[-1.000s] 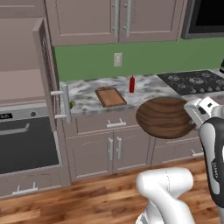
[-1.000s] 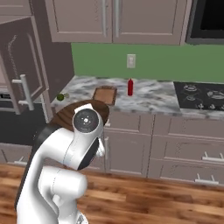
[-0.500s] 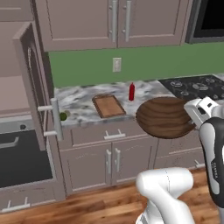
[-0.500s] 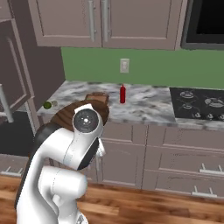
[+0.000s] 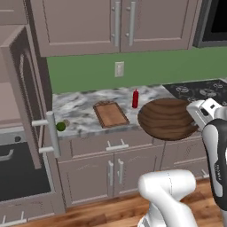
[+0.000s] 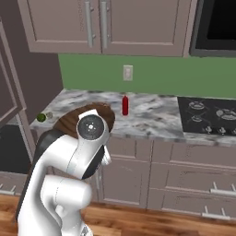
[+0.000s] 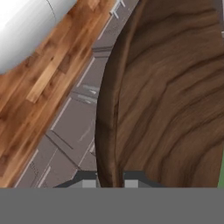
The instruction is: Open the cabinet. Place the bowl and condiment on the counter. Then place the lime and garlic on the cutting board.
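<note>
Hand view puts the bowl's point(image 7: 170, 92) rim straight between our two fingertips point(image 7: 89, 183), so we have the gripper point(image 7: 110, 183) clamped on that rim, with the wooden inside spreading away to one side and drawer fronts and floor on the other.

From the left base view, the cabinet point(image 5: 31, 106) is the biggest thing, its door swung out with the bar handle point(image 5: 52, 133) standing off the counter's point(image 5: 80, 108) left end. We hold the bowl over the counter's front edge, right of the board point(image 5: 110, 114) and apart from it, its near rim hanging past the edge toward us. Bare marble lies between the board and the cabinet, and behind the bowl toward the wall.

We see the condiment point(image 5: 135, 98) upright behind the board's right corner, near the bowl's far rim. The lime point(image 5: 61, 126) sits at the counter's left front corner, with the garlic point(image 5: 66, 122) touching or just beside it; we cannot tell which.

In the right base view our own arm hides part of the bowl, and the bowl hides the board.
</note>
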Motion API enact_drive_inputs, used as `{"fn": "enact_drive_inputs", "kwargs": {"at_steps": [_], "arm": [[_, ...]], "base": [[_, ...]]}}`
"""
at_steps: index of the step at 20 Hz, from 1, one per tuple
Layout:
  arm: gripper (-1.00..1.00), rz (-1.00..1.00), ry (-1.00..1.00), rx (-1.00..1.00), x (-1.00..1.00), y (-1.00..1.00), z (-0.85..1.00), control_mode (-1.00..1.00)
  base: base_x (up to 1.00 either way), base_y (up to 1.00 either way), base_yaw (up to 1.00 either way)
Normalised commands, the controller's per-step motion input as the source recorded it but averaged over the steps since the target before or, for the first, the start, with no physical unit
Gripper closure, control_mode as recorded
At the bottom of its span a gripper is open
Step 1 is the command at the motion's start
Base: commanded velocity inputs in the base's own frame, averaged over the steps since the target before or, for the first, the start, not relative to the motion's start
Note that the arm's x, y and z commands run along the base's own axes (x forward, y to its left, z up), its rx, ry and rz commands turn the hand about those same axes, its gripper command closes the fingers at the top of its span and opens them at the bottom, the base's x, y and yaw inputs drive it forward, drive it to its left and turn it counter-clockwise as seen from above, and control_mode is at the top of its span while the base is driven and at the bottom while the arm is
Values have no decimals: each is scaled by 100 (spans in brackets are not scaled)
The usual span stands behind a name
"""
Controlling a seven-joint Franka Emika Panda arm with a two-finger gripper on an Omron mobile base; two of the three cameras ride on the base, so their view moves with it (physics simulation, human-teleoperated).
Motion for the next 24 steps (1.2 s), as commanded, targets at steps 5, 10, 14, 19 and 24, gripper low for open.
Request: {"fn": "enact_drive_inputs", "kwargs": {"at_steps": [5, 10, 14, 19, 24], "arm": [[100, 0, 0, 0, 0, 0, 0, 100], [100, 0, 0, 0, 0, 0, 0, 100], [100, 0, 0, 0, 0, 0, 0, 100], [100, 0, 0, 0, 0, 0, 0, 100], [100, 0, 0, 0, 0, 0, 0, 100]], "base": [[43, -11, 0], [40, -8, 0], [37, -2, 0], [32, 0, 0], [38, 0, 0]]}}
